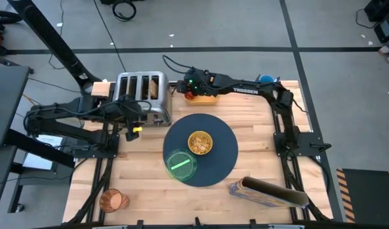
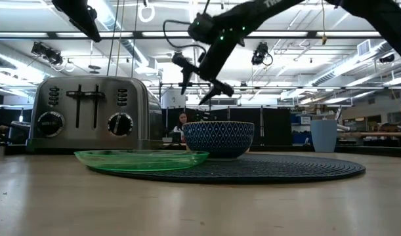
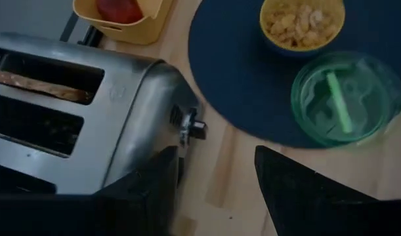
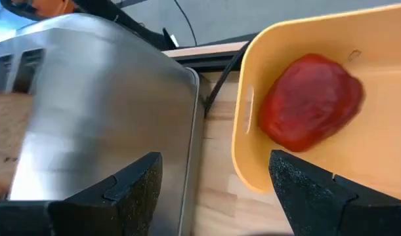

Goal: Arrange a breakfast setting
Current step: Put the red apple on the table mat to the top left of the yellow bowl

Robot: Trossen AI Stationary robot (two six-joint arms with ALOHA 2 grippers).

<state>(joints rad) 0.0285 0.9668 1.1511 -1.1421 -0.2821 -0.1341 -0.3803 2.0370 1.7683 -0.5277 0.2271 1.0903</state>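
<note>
Above the back edge of the table, the right gripper [image 4: 210, 196] hangs with its 2 fingers spread wide and empty, over the gap between the steel toaster [image 1: 143, 95] and a yellow plastic tub [image 4: 358, 98]. The red apple [image 4: 310, 101], smooth and roundish, sits in that tub just beside one finger, nearer this arm than the other. A toast slice [image 3: 39, 85] stands in a toaster slot. The left gripper [image 3: 213, 190], half open and empty, waits by the toaster's front. On the dark woven mat [image 1: 223, 137] sit the cereal bowl [image 1: 200, 142] and the glassy green plate [image 1: 181, 164].
</note>
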